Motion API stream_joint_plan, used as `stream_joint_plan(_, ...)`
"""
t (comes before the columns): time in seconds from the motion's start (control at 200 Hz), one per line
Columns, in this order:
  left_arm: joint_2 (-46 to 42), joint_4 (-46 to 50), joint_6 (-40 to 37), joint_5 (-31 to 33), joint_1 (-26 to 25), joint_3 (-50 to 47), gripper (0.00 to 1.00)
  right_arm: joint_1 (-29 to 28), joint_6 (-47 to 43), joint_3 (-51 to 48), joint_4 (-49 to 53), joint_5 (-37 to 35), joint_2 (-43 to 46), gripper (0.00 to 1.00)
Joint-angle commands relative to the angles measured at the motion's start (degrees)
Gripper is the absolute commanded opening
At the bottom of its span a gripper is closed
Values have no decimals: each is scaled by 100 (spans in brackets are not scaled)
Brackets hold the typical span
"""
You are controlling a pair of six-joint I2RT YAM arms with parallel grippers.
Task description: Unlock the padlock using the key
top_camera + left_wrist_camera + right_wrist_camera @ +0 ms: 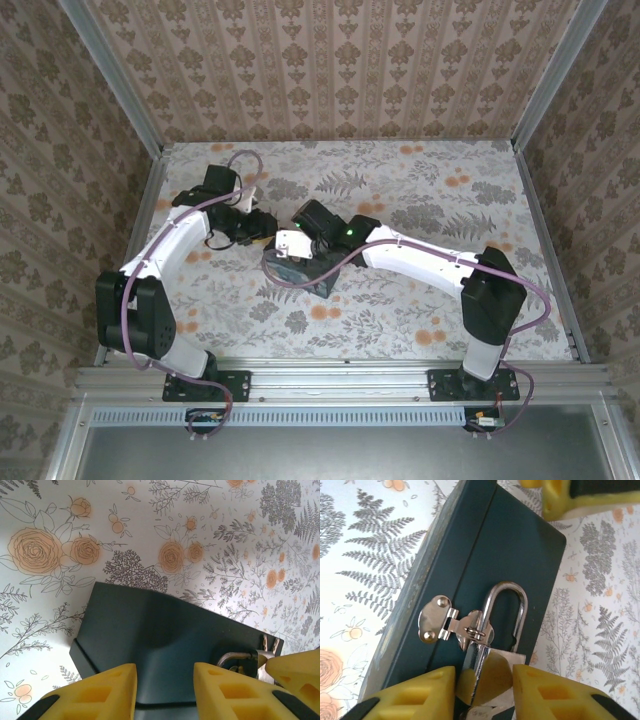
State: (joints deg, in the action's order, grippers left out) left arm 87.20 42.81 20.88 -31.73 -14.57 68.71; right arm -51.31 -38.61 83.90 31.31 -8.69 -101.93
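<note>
Right wrist: padlock (482, 666) through hasp (451, 622) of closed blue box (515, 550).

Counts: 1 box (303, 274) on 1 tabletop (430, 190). 1 padlock (486, 666) on the box's front face. 1 hasp (451, 625) on that same face, beside the padlock. 2 arms: left arm (172, 248) left of the box, right arm (420, 256) right of it. 2 grippers: left gripper (165, 680) over the box, right gripper (484, 680) at its front face. 4 yellow fingers (420, 695), two per gripper.
</note>
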Motion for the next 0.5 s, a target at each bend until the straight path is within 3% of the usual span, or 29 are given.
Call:
stream_joint_plan(0.0,43,-69,-150,-107,51,-102,35,8,278,-222,-326,-324,28,31)
stream_joint_plan(0.495,86,-79,-173,-187,44,-140,35,723,1826,91,-91,1791,171,26)
